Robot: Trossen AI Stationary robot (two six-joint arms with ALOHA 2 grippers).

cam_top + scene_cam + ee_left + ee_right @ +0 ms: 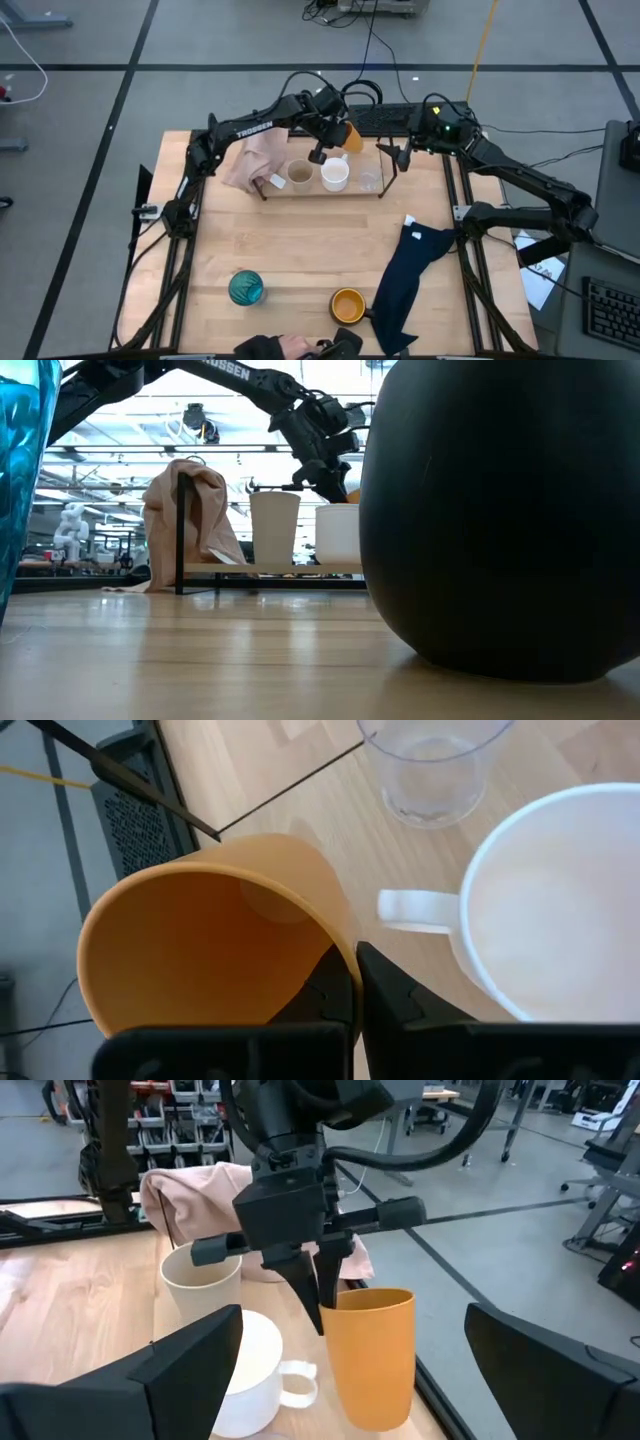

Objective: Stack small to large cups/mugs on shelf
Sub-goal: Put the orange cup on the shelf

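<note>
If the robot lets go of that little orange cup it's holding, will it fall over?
Maybe. The small orange cup is tall and narrow, so it probably tips easily. The left gripper pinches only its rim, jaws shut on the thin wall, so it likely weighs little. It looks like smooth plastic, perhaps slippery.

Pale wood grain across the table (300,250), smooth with a soft sheen. Matt plastic on the small orange cup (372,1350). Glossy white glaze on the white handled mug (560,900). Clear, shiny plastic for the tiny clear cup (432,765). Soft, crumpled fabric in the pink cloth (185,520).
</note>
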